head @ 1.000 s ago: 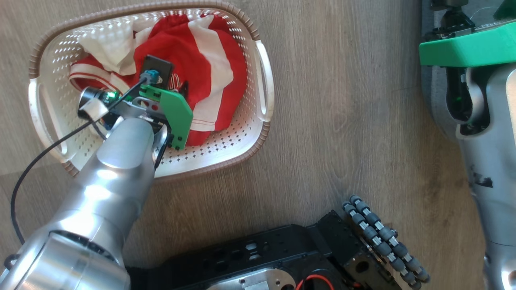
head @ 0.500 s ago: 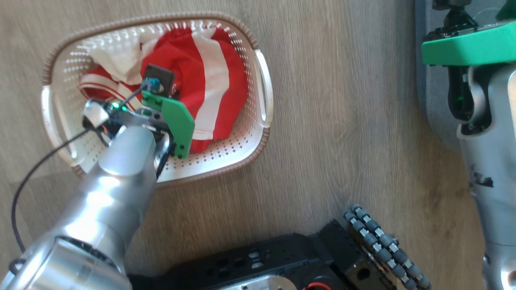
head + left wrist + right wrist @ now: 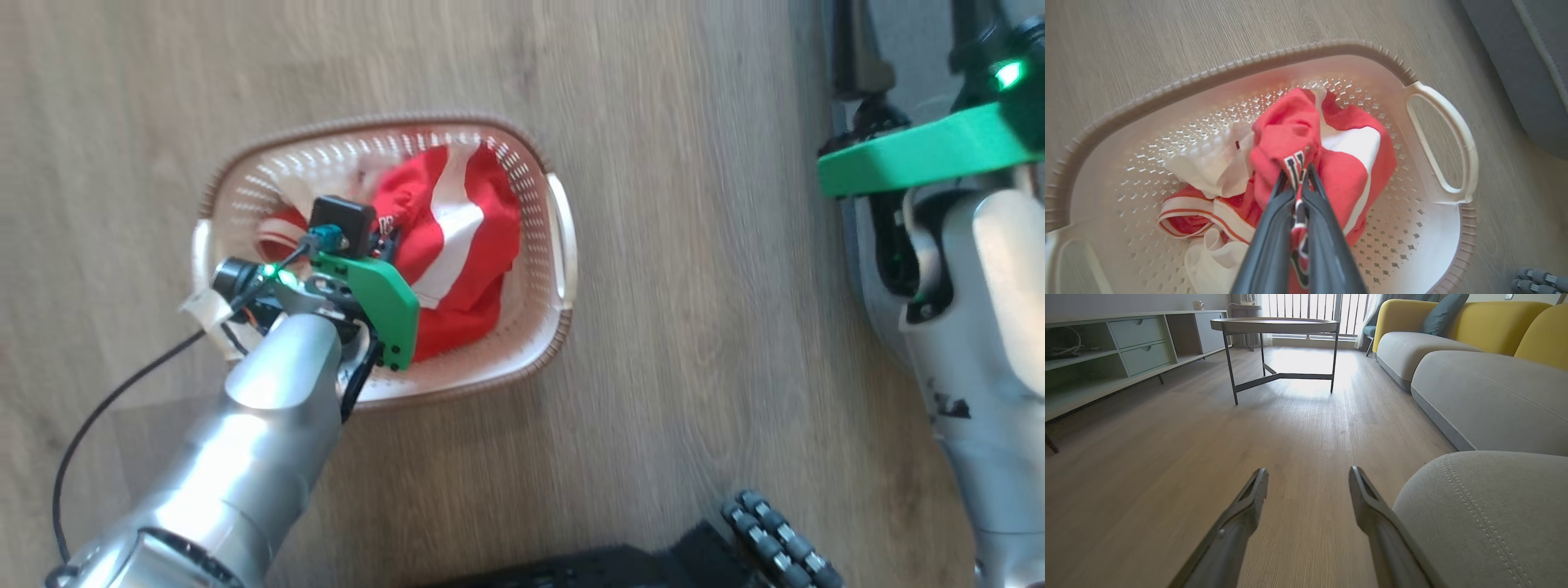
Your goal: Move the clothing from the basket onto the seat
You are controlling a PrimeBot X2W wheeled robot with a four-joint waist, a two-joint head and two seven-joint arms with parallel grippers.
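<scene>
Head cam has swung since a second ago, so the basket (image 3: 367, 124) sits nearer mid-frame now, and the clothing (image 3: 1347, 179) is scrunched into a tighter wad. Pretty sure the left gripper (image 3: 1297, 173) is clamped on a fold of the red jersey, with a strip of trim pinched between the fingers over the middle of the basket. The rest lies inside: a white piece at 9 o'clock of the grip, a striped hem at 8. Rim runs all round, handle at 3 o'clock, bare wood floor (image 3: 1290, 428) outside it. In the left wrist view the seat (image 3: 1527, 61) is at 1 o'clock, well apart from the basket. The left arm (image 3: 245, 441) reaches in from 7 o'clock of the head view. The right gripper (image 3: 1307, 473) hangs spread wide and empty over the floor, the seat's rounded edge just beside it at 4 o'clock.
</scene>
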